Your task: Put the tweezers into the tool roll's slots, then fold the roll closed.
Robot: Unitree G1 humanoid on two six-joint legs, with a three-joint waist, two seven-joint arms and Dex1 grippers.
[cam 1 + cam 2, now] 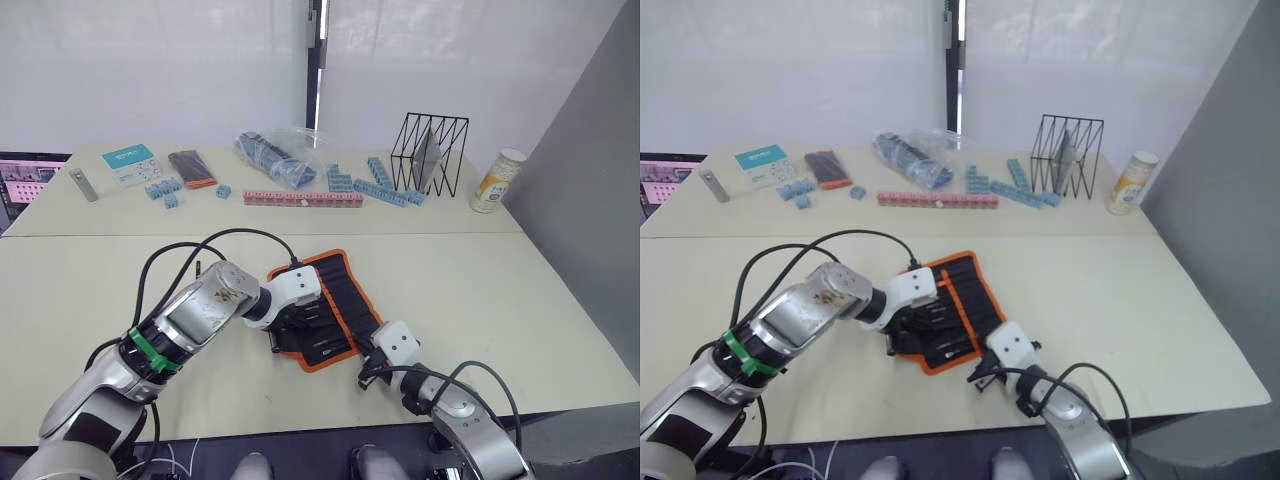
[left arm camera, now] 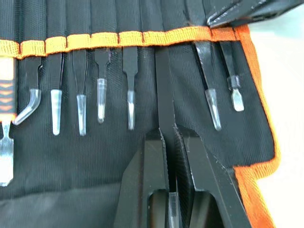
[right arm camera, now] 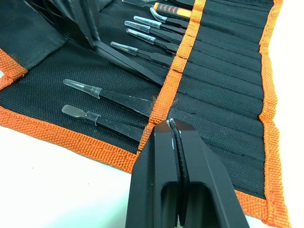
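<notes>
On the near bench [image 1: 520, 300], just in front of me, the tool roll [image 1: 345, 285] lies open and slanted, its orange stripe [image 2: 118, 38] running across the slots [image 3: 223, 80]. Several tweezers [image 2: 130, 90] already sit in pockets with their capped tips showing — the one I'm working, a slim black tweezer [image 2: 164, 90], is clamped between the closed fingers of my left gripper [image 2: 170, 137] and its far end goes in under the stripe.

My worry is the alignment. If the tweezer is angled off the pocket's line, pushing it further would likely snag the fabric and bunch the roll instead of seating the tool — or slip it beneath the stripe but outside a pocket. The grip is a narrow one on a thin, smooth shaft, so I judge it could also twist in the fingers under load. The roll itself looks light; a push along the bench might slide it.

The right gripper [image 3: 176, 128] seems to guard against that: its fingers are together at the stripe near the roll's outer edge, apparently pinning or pinching the fabric, though I can't tell how firmly.

Pose: the left arm reaches in from my left, bent at the elbow, wrist turned over the roll's near half. The right arm comes up low from the near right corner, short and tucked.
</notes>
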